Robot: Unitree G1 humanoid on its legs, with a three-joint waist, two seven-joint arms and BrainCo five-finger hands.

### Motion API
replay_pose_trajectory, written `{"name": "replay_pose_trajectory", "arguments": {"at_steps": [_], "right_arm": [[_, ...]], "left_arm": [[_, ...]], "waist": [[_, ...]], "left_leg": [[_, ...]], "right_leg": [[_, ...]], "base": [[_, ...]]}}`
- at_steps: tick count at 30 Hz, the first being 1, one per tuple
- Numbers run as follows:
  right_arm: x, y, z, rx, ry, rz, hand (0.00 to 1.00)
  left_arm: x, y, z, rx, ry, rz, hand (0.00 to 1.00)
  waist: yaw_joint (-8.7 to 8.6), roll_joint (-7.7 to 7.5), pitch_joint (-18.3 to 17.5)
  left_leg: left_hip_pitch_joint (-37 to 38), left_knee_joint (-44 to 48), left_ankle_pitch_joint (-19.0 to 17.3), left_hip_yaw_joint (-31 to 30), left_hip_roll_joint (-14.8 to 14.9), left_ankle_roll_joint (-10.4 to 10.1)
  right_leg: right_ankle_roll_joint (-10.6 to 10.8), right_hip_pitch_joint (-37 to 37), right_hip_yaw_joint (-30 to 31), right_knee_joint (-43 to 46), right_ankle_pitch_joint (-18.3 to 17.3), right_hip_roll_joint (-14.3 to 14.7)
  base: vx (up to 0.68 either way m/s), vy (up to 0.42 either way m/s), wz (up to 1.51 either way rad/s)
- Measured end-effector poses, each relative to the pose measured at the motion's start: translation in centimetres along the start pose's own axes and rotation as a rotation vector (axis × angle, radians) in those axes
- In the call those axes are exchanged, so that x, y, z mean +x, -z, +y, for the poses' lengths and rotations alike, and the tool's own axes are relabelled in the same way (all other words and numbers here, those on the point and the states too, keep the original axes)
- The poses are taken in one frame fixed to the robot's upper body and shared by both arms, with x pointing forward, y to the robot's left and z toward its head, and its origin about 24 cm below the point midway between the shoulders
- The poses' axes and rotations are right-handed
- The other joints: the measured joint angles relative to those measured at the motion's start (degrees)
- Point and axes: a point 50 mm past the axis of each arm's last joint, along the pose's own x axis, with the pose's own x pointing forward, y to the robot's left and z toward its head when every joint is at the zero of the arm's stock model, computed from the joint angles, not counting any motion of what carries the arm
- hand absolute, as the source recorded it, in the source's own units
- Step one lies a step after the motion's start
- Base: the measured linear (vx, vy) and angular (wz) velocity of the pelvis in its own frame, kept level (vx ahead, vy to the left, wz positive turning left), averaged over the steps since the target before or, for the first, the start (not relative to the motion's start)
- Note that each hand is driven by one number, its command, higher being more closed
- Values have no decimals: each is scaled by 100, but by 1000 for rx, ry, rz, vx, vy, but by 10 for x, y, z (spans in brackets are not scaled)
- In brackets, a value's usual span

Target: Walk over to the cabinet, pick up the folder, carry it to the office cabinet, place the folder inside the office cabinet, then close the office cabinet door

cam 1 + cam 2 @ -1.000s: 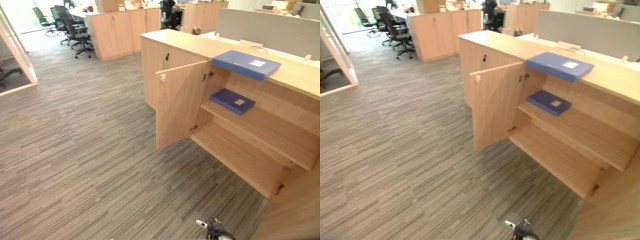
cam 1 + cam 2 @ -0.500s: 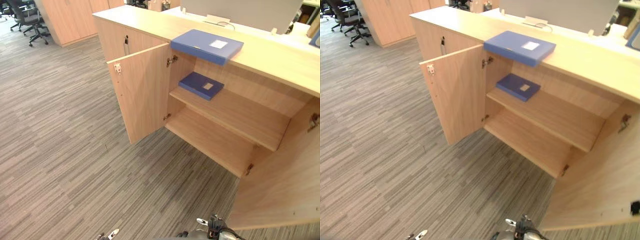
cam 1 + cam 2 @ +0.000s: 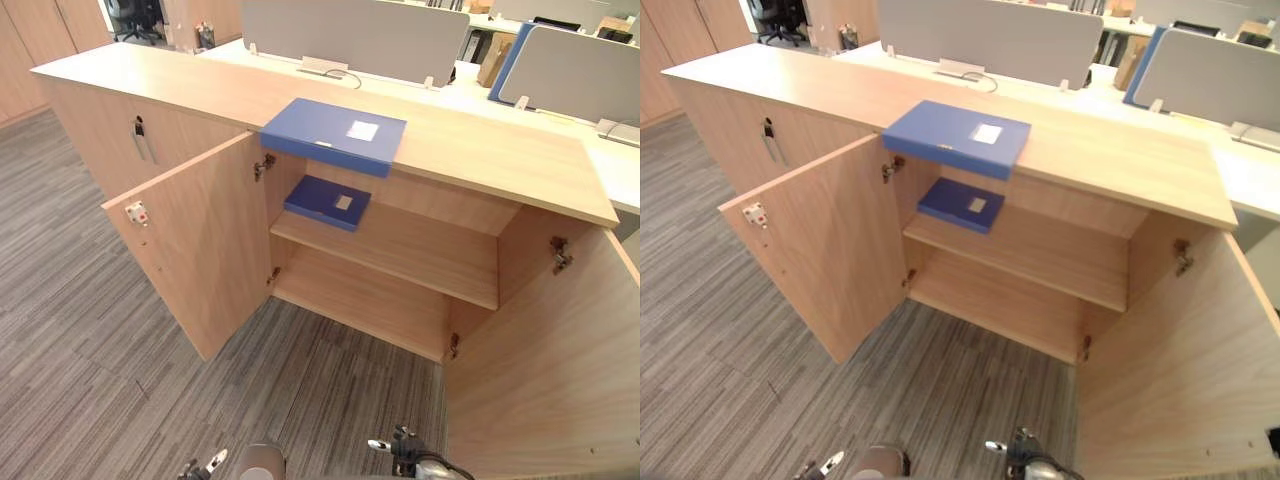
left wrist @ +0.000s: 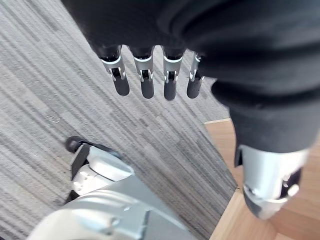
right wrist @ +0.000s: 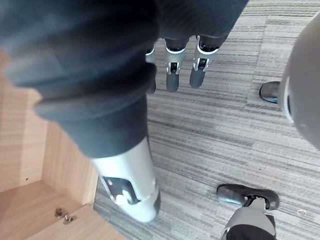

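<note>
The left hand and the right hand hang empty, fingers straight and relaxed. The blue folder lies flat on the cabinet top, overhanging its front edge; we judge it stiff, light and smooth, best pinched at that overhang. A second folder lies on the cabinet's upper shelf directly below, and the left door and right door stand open, flanking our approach.

Wooden cabinet top bearing a blue folder, inner shelf bearing a second folder
</note>
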Motion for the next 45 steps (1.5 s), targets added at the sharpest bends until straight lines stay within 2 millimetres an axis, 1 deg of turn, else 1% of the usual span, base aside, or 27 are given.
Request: {"name": "replay_pose_trajectory", "arguments": {"at_steps": [1, 3, 4, 8, 10, 12, 15, 17, 18, 20, 21, 23, 24, 26, 30, 31, 32, 33, 34, 35, 36, 37, 39, 40, 41, 42, 45], "right_arm": [[0, -2, -1, 3, 2, -9, 0], [1, -9, 4, 3, -9, -23, 0], [2, -13, 6, 14, -13, -38, 0], [0, 0, -2, 43, 11, -1, 0], [-1, 8, -11, 45, 35, 25, 0], [-2, 4, -22, 60, 56, 4, 0], [-4, 7, -26, 70, 68, -11, 0], [-4, 10, -25, 69, 66, -1, 0], [-4, 9, -25, 68, 65, -5, 0], [-3, 4, -22, 67, 54, -15, 0], [-2, 1, -21, 68, 50, -22, 0], [-2, 0, -19, 62, 45, -25, 0], [-2, 3, -19, 55, 44, -18, 0], [-4, 8, -25, 45, 59, -1, 0], [-4, 9, -27, 29, 63, 1, 0], [-4, 10, -27, 30, 65, 3, 0], [-4, 10, -27, 27, 64, 4, 0], [-4, 9, -25, 2, 55, 1, 0], [-4, 8, -24, -19, 49, -1, 0], [-4, 7, -24, -28, 46, -3, 0], [-3, 7, -22, -27, 40, -4, 0], [-3, 7, -22, -21, 41, -2, 0], [-2, 1, -19, -10, 39, -5, 0], [0, -2, -17, -9, 36, -7, 0], [1, -8, -15, -10, 32, -16, 0], [1, -11, -16, -11, 37, -24, 0], [1, -8, 3, 10, -3, -14, 0]], "left_arm": [[1, -3, -3, -3, 6, -5, 0], [1, -2, -5, -15, 8, -7, 0], [0, 3, -4, -22, 2, 13, 0], [-1, 7, -3, -9, 0, 34, 0], [-2, 10, -6, -1, 9, 43, 0], [-4, 14, -9, 22, 25, 51, 0], [-4, 15, -6, 41, 26, 49, 0], [-5, 16, -5, 38, 24, 45, 0], [-6, 17, -5, 38, 24, 48, 0], [-5, 14, -6, 42, 27, 43, 0], [-4, 12, -7, 42, 29, 40, 0], [-2, 8, -8, 38, 30, 32, 0], [0, 5, -4, 36, 23, 28, 0], [-1, 3, -11, 18, 37, 18, 0], [-1, 4, -13, -29, 30, 19, 0], [-1, 3, -13, -45, 27, 15, 0], [-1, 3, -14, -55, 25, 13, 0], [-2, 1, -14, -83, 19, 5, 0], [-2, 0, -16, -90, 23, -3, 0], [-2, -2, -17, -92, 23, -8, 0], [-1, -4, -17, -88, 26, -18, 0], [-1, -5, -17, -79, 30, -23, 0], [1, -10, -17, -60, 37, -35, 0], [1, -11, -17, -50, 41, -39, 0], [1, -11, -18, -28, 50, -40, 0], [0, -8, -20, -13, 56, -30, 0], [6, -26, -11, 34, 46, -84, 0]], "waist": [[6, 11, -14], [76, 15, -17], [82, 47, -25], [70, 78, -85], [42, 148, -130], [-8, 294, -208], [-117, 261, -216], [-137, 211, -307], [-162, 228, -314], [-201, 259, -229], [-237, 275, -156], [-248, 230, -85], [-304, 84, -71], [-307, 117, -183], [-311, 194, -195], [-314, 203, -196], [-306, 212, -197], [-294, 252, -214], [-292, 325, -211], [-291, 337, -212], [-268, 278, -179], [-252, 286, -174], [-160, 238, -131], [-125, 213, -98], [-67, 213, -69], [-28, 338, -63], [-69, -79, -32]], "left_leg": [[34, 51, -13, -2, -153, 9], [103, -61, -16, -4, -195, 15], [216, -297, -74, 1, -215, 114], [600, -996, -18, 224, -382, 339], [799, -1260, -43, 182, -534, 440], [1100, -1704, 91, 143, -641, 652], [1512, -2009, 291, 80, -734, 822], [1604, -2185, 360, -20, -739, 856], [1602, -2251, 399, -73, -704, 884], [1597, -2272, 428, -171, -499, 872], [1633, -2263, 362, -205, -309, 762], [1711, -2241, 248, -250, -131, 591], [1701, -2047, 61, -443, -153, 413], [1724, -2030, 5, -563, 35, 279], [1615, -1640, -291, -691, 422, -131], [1352, -947, -492, -665, 428, -366], [1160, -491, -576, -622, 421, -500], [732, 516, -610, -477, 405, -586], [390, 1319, -484, -299, 472, -780], [280, 1606, -383, -207, 512, -822], [51, 2205, -147, 61, 577, -966], [-71, 2433, -268, 262, 653, -862], [-418, 1996, -861, 725, 655, -146], [-445, 1575, -922, 742, 600, -33], [-394, 473, -712, 545, 525, 33], [-230, -369, 250, 283, 528, 15], [59, -895, 450, 269, 89, 206]], "right_leg": [[29, 84, 24, -77, 126, -112], [27, 54, 76, -192, 288, -162], [117, -6, 162, -290, 432, -221], [285, -167, 398, -276, 542, -520], [286, -404, 455, 179, 542, -690], [257, -1171, 466, 1705, 559, -966], [-27, -1582, 292, 3038, 740, -1347], [-20, -1550, 179, 3034, 694, -1379], [34, -1554, 88, 2944, 463, -1337], [66, -1564, -103, 2354, -71, -928], [46, -1582, -254, 1984, -117, -619], [28, -1569, -348, 1435, -73, -325], [-130, -1411, -469, 1210, 314, -282], [-153, -1367, -685, 1199, 42, -130], [-314, -929, -1055, 806, -29, 330], [-316, -740, -1172, 595, -28, 444], [-316, -657, -1204, 520, -29, 489], [-317, -523, -1229, 397, -30, 564], [-318, -352, -1231, 289, -29, 641], [-317, -253, -1226, 234, -29, 664], [-337, -25, -1202, 92, -8, 666], [-335, 48, -1178, 64, -7, 656], [-298, 97, -919, 65, 15, 412], [-282, 85, -831, 85, 24, 305], [-196, 61, -689, 137, 70, 151], [-46, 118, -559, 91, 104, 183], [-80, 103, -341, -270, 248, 14]], "base": [[35, 77, 19], [60, 166, -32], [58, 163, -62], [-15, 134, -61], [-34, 146, -58], [-43, 179, -45], [-12, 98, 21], [48, -11, 25], [74, -68, 9], [85, -178, -4], [77, -241, -4], [59, -275, 23], [98, -386, 63], [148, -321, 48], [202, -192, 33], [182, -115, 41], [170, -49, 24], [202, 10, 1], [226, 27, -6], [272, 48, -11], [255, 50, -10], [317, 93, -17], [333, 230, -38], [296, 321, -64], [202, 253, -65], [245, 308, -49], [160, 183, 18]]}}
